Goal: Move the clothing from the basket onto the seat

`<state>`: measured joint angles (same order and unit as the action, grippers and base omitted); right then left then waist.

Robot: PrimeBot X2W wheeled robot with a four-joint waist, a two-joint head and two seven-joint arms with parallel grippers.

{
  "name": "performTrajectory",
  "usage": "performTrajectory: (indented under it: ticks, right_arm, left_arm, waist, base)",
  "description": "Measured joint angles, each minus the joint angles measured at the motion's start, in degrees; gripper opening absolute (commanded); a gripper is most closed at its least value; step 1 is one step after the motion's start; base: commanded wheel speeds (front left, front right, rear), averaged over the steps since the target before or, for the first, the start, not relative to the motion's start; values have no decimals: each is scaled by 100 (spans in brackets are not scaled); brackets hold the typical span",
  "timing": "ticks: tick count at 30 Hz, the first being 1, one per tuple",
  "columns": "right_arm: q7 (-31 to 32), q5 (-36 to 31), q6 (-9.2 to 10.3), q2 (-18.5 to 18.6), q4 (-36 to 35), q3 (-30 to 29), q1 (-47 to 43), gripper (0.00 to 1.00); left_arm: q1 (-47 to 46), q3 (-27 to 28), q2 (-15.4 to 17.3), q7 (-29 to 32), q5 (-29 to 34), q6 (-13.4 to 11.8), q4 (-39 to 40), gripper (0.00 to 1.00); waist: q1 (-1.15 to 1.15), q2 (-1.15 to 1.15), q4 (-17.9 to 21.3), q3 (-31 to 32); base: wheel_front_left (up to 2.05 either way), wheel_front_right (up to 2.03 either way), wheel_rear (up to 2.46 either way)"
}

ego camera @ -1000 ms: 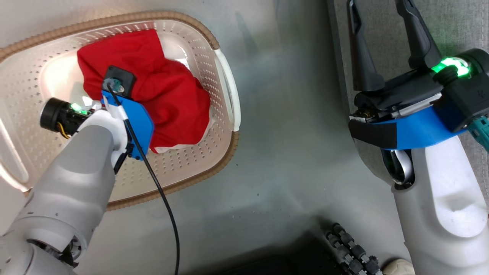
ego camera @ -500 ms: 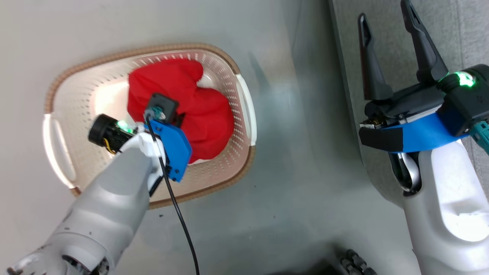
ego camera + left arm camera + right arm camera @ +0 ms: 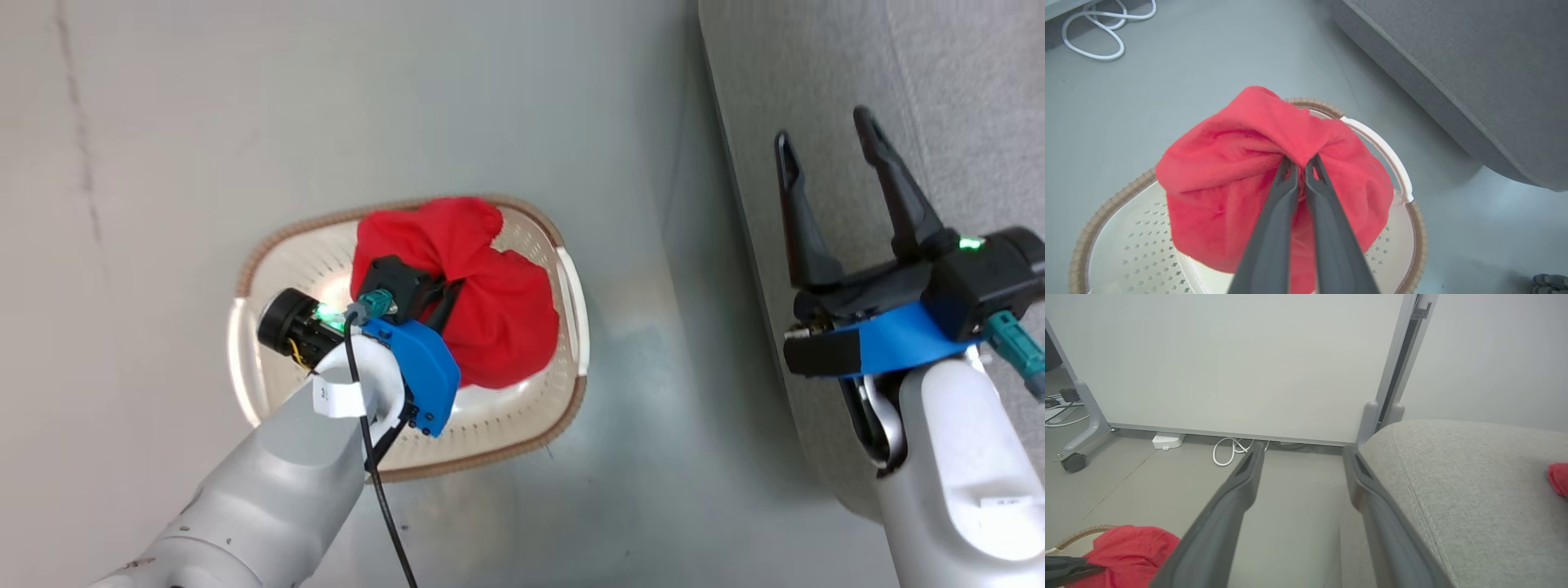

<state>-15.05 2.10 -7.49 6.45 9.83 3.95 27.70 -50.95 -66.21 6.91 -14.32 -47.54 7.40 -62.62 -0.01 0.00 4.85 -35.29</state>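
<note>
My left gripper [image 3: 1301,162] is shut on a bright red garment [image 3: 1237,163], pinching a fold near its top. The garment [image 3: 490,310] hangs bunched from the fingers above the cream perforated basket [image 3: 269,359], whose brown rim [image 3: 1414,228] shows beneath it. Over the front edge of the light grey seat [image 3: 939,82], my right gripper [image 3: 823,129] stands open and holds nothing. The right wrist view shows a second red garment [image 3: 1559,477] lying on the seat [image 3: 1453,477] at the right edge. The seat's rounded corner [image 3: 1453,61] lies to the right of the basket.
The basket stands on a smooth grey floor [image 3: 490,98] left of the seat. A white panel [image 3: 1229,355] on a castored frame [image 3: 1073,461] stands beyond, with a coiled white cable [image 3: 1231,451] and a power strip [image 3: 1165,440] at its foot.
The head camera has risen, so the basket looks smaller and lower. My left gripper has lifted the red garment, which now hangs bunched above the basket. The right gripper stays open.
</note>
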Motion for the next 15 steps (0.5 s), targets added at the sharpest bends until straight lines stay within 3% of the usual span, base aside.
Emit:
performTrajectory:
  ticks: [5, 15]
  right_arm:
    - [0, 10, 0, 45, 129, -63, -272, 100]
    - [0, 52, 0, 71, 293, -104, -768, 100]
  left_arm:
    - [74, 124, 16, -59, 34, 0, 325, 0]
    - [410, 1046, 189, -66, 793, -198, 1564, 0]
  waist:
    - [-1, 0, -158, 517]
    - [-1, 0, -421, 1498]
  base:
    - [0, 0, 0]
    - [0, 0, 0]
